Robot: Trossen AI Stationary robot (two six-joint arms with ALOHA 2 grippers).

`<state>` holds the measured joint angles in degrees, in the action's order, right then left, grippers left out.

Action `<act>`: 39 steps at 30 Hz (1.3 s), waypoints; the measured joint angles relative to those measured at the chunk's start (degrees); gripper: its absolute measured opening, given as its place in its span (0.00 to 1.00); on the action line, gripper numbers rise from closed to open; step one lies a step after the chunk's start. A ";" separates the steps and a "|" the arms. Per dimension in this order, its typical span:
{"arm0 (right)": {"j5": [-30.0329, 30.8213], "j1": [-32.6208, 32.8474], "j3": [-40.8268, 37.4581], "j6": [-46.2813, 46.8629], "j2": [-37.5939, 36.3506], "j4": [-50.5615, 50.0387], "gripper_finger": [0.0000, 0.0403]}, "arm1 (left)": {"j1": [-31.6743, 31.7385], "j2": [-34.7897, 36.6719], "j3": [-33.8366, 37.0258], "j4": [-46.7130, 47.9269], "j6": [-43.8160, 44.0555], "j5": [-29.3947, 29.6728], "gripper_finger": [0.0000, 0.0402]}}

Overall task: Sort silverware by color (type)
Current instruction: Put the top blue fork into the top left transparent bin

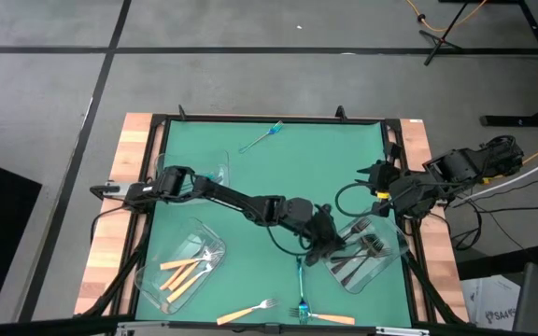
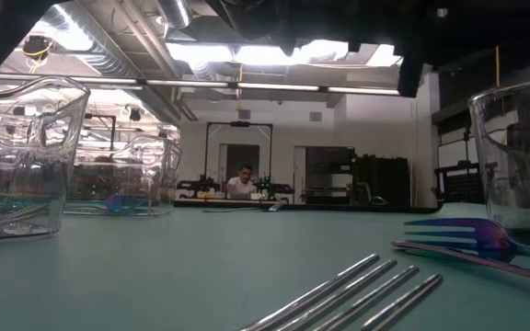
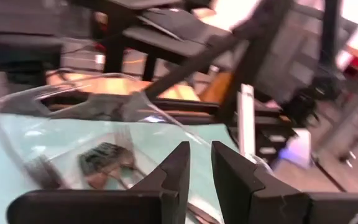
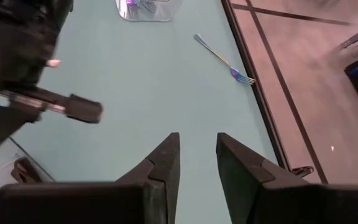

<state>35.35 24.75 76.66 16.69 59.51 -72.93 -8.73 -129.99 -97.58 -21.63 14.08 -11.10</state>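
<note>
My left gripper (image 1: 336,247) (image 3: 201,149) reaches across the mat to the left rim of the clear tray (image 1: 389,264) that holds the dark forks (image 1: 358,254) (image 3: 104,158). Its fingers are open by a narrow gap with nothing between them. My right gripper (image 1: 367,175) (image 4: 197,140) hangs open over bare mat near the right edge. Orange forks (image 1: 183,273) lie in the near-left tray. Lying loose on the mat are a blue fork (image 1: 261,137) (image 4: 225,59) near the far edge, another blue fork (image 1: 300,280), and two orange forks (image 1: 247,313) (image 1: 330,317).
A third clear tray (image 1: 215,173) (image 4: 145,9) stands at the far left of the mat, with blue forks showing in it in the right wrist view. My left arm (image 1: 241,201) stretches across the middle of the mat. Cables (image 1: 353,201) hang by the right arm.
</note>
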 joint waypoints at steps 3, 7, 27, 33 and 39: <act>0.00 -0.01 0.00 0.00 0.00 0.03 0.24 | -0.04 0.18 0.00 0.02 -3.10 -3.14 0.15; -0.01 -0.01 0.00 0.00 0.00 0.65 0.24 | -0.28 0.28 0.00 0.10 -4.20 -5.18 0.15; 0.00 -0.01 0.00 0.00 0.02 2.54 0.24 | 4.75 9.06 0.11 13.55 -5.80 -7.24 0.30; 0.00 -0.01 0.00 0.00 0.02 2.56 0.24 | 11.63 16.49 0.11 28.15 -5.73 -5.55 0.36; 0.10 0.00 0.00 0.00 0.01 2.61 0.24 | 21.94 22.28 0.10 39.28 -5.73 -1.33 0.35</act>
<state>35.45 24.75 76.66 16.69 59.51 -70.32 13.21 -107.72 -97.48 17.66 8.34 -12.43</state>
